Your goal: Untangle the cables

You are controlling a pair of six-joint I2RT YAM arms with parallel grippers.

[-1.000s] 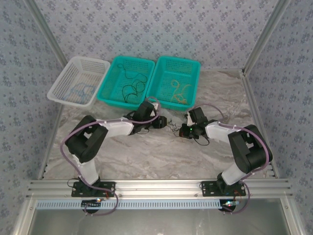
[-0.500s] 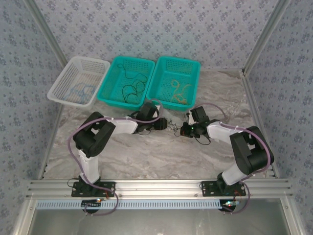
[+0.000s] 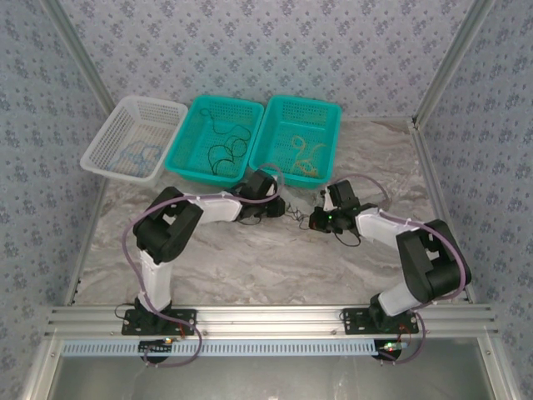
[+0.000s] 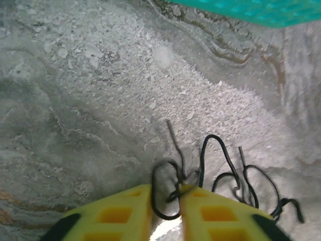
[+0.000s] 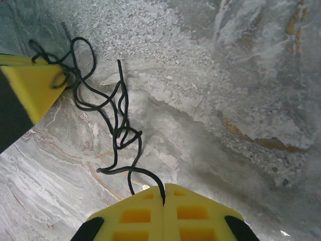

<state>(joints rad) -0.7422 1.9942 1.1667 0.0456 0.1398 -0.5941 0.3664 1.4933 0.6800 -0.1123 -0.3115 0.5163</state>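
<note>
A small tangle of thin black cables lies on the marble table between my two grippers. My left gripper sits at its left end. In the left wrist view its yellow fingers stand slightly apart, so the left gripper is open, with one black loop lying in the gap and the rest of the cables spreading to the right. My right gripper is at the right end. In the right wrist view, the right gripper is shut on a black cable that runs out of the seam.
Three baskets stand at the back: a white one holding a blue cord, a teal one with black cords, and a second teal one with tan cords. A teal basket edge lies just ahead of the left gripper.
The left arm has swung its elbow to the right and pushed its gripper closer to the tangle. The right arm has shifted slightly right, still holding its cable.
</note>
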